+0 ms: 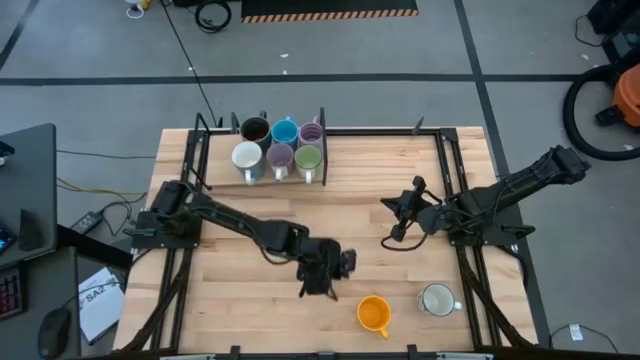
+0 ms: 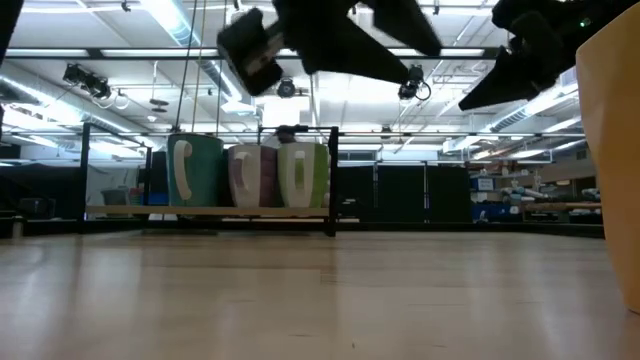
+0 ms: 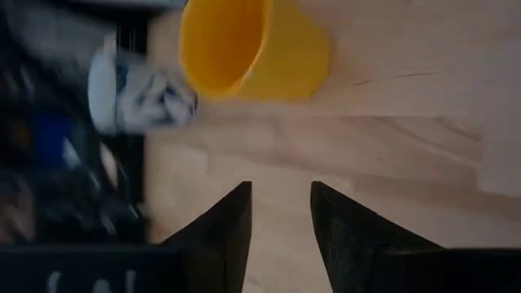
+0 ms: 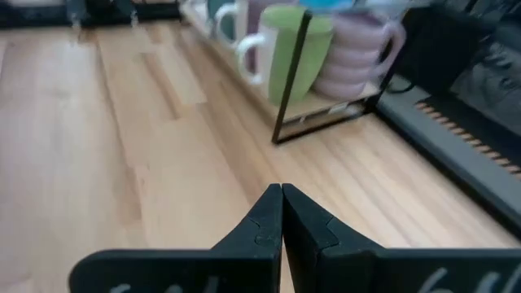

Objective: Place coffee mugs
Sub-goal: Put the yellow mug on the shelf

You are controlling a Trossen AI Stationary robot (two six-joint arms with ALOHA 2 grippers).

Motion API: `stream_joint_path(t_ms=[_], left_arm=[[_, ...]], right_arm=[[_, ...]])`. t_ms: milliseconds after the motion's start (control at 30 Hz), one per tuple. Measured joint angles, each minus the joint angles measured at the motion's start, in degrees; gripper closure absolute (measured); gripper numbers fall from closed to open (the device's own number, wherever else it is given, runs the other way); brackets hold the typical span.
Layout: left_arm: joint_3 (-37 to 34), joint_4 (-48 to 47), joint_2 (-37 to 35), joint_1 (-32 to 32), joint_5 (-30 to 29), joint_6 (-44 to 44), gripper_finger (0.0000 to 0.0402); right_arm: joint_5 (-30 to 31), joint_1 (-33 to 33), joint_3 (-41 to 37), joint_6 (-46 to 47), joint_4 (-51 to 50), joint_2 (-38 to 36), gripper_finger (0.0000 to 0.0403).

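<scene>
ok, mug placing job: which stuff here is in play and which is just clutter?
In play:
- orange mug
- white mug
- six mugs in the rack
- left claw, open, near the orange mug

Clutter:
- vacuum
- cables
- desk

Orange mug (image 3: pixel 254 49): upper rim cut off by the left wrist picture's edge; handle not visible there.

White mug (image 3: pixel 138 94): heavily blurred in the same view, outline smeared, handle indistinguishable.

Rack (image 2: pixel 235 210) of mugs, low view: only three mugs face the camera; the back row is hidden behind them.

Lilac mug (image 4: pixel 358 53): top cropped in the right wrist view; a blue smear above it, possibly another mug.

Left gripper (image 1: pixel 345 263): too small and dark from above to read its fingers.

Large tan shape (image 2: pixel 612 150): cut off at the low view's right edge, unidentifiable.
</scene>
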Motion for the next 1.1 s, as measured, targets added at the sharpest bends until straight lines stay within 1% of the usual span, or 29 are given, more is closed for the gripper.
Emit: stream_joint_path(t_ms=[167, 233, 300, 400, 533, 567, 633, 733, 833, 867, 933, 1100], left_arm=[[0.0, 4.1, 2.6, -2.4, -0.2, 18.2, 0.0246], [0.0, 7.1, 3.0, -3.2, -0.8, 20.4, 0.0241], [0.0, 9.0, 3.0, -3.5, -0.9, 18.6, 0.0240], [0.2, 10.6, 3.0, -3.6, -1.0, 13.8, 0.0243], [2.1, 6.6, 2.9, -3.4, -2.8, 5.3, 0.0254], [2.1, 6.1, 2.9, -3.4, -3.5, 2.0, 0.0257], [2.0, 4.1, 2.5, -3.4, -7.2, -4.4, 0.0259], [2.0, -0.8, 0.9, -3.4, -12.5, -13.2, 0.0260], [2.1, -8.0, 0.0, -3.3, -17.4, -21.9, 0.0260], [2.0, -10.4, 0.0, -3.3, -18.1, -24.8, 0.0260], [2.0, -15.1, -0.4, -3.3, -19.5, -31.3, 0.0260], [2.0, -24.5, -1.3, -4.2, -19.8, -48.9, 0.0260]], right_arm=[[-4.7, -1.2, 0.0, 3.3, -1.8, 0.0, 0.0391], [-6.7, -1.2, 0.0, 5.0, -1.9, 0.0, 0.0391], [-9.1, -1.1, 0.0, 6.5, -1.8, 0.0, 0.0391], [-12.6, -1.1, 0.0, 9.1, -1.9, 0.0, 0.0390], [-18.7, -0.9, 2.7, 10.3, -2.5, 0.8, 0.0380], [-20.1, -0.5, 3.9, 10.3, -3.0, 1.2, 0.0378], [-21.3, 0.7, 6.5, 10.1, -5.2, 3.3, 0.0372], [-22.3, 3.1, 11.5, 9.1, -10.2, 7.6, 0.0366], [-22.7, 5.6, 17.8, 7.8, -16.5, 12.2, 0.0362], [-23.5, 6.3, 19.8, 7.4, -19.5, 13.7, 0.0361], [-26.5, 7.4, 23.8, 6.8, -21.2, 16.4, 0.0358], [-31.9, 9.8, 32.3, 7.0, -27.4, 23.6, 0.0338]])
